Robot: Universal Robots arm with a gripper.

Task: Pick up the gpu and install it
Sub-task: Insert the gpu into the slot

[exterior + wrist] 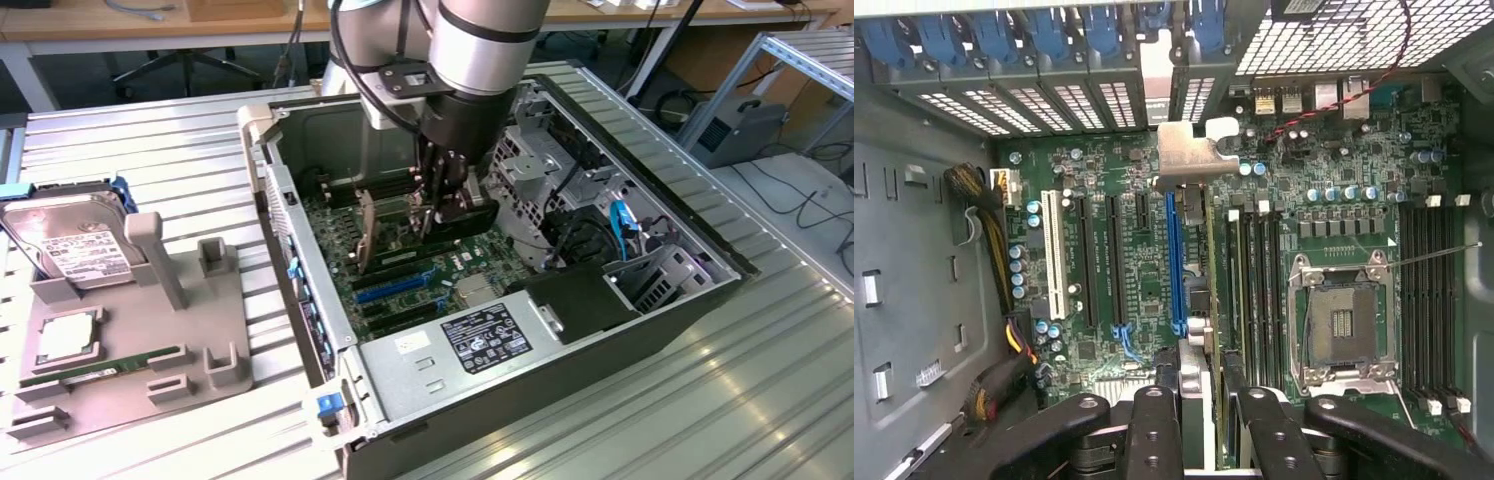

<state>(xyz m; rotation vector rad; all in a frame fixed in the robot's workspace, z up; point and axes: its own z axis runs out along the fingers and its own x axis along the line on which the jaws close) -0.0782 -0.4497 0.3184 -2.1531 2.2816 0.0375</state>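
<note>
My gripper [447, 215] is down inside the open computer case [300, 300], shut on the gpu [416, 225]. In the wrist view the gpu [1206, 300] appears edge-on as a thin card between my two black fingers [1154, 430], with my gripper [1204, 425] straddling it. Its silver end bracket [1194, 150] points at the case's rear slot openings. The card stands upright over the motherboard [1144, 290], just beside the long blue slot [1174, 250]. I cannot tell whether its lower edge touches a slot.
On the exterior view's left, a grey fixture tray [147, 370] carries a hard drive [74, 250], a processor [67, 340] and a green memory stick [114, 365]. Inside the case are the power supply [461, 345], drive cages [547, 170], the bare processor socket [1344, 320] and cable bundles [1004, 250].
</note>
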